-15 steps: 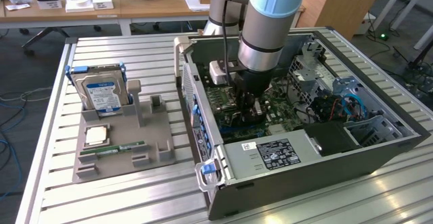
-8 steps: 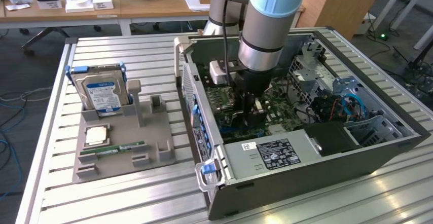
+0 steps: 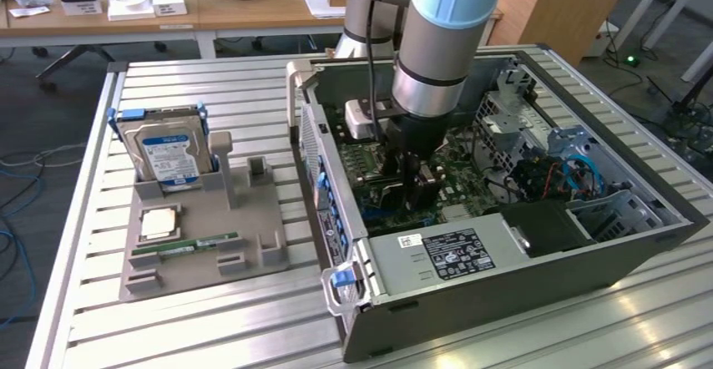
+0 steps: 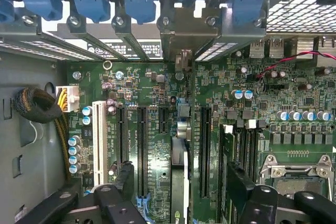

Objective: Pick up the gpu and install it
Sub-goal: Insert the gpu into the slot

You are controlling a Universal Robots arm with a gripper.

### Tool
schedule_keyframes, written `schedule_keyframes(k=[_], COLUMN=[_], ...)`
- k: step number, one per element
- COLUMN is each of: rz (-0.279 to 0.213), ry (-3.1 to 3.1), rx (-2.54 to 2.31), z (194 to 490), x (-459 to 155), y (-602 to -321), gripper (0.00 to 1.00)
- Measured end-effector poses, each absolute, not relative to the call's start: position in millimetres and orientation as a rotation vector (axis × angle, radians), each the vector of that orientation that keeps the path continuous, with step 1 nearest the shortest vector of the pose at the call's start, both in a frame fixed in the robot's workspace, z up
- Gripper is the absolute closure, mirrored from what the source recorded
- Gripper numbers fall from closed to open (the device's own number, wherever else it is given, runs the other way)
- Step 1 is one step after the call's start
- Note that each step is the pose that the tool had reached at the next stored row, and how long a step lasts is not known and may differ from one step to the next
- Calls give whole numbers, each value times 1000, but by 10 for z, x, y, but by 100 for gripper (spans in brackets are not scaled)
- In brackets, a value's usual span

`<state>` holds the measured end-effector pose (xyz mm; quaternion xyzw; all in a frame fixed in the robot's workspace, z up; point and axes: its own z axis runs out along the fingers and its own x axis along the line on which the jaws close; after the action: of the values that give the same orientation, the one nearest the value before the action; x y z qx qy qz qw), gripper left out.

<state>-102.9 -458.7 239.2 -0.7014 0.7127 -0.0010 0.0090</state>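
- Hand (image 3: 408, 175) inside case (image 3: 523, 281); fingers (image 4: 125, 174) apart, straddling gpu (image 4: 179, 163), not touching it.
- gpu upright, edge-on in a motherboard (image 4: 310, 145) slot.
- Judged step: install, seating unconfirmed; any next move calls for straight vertical travel.
- Tray (image 3: 195, 273) at case's 9 o'clock, exterior view.

A: Arm pose?
B: Vertical, wrist pointing straight down, with the gripper (image 3: 409, 179) at its lowest end.
A: Finger state?
B: Black fingers (image 4: 124, 178) spread apart, one on each side of the claw's centreline.
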Motion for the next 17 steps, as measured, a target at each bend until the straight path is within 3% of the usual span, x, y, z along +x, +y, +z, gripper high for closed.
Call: schedule_keyframes(k=[17], rz=[-3], ry=[2226], rx=[-2191], z=[2990], x=[-1028], y=[-4587], gripper=[20])
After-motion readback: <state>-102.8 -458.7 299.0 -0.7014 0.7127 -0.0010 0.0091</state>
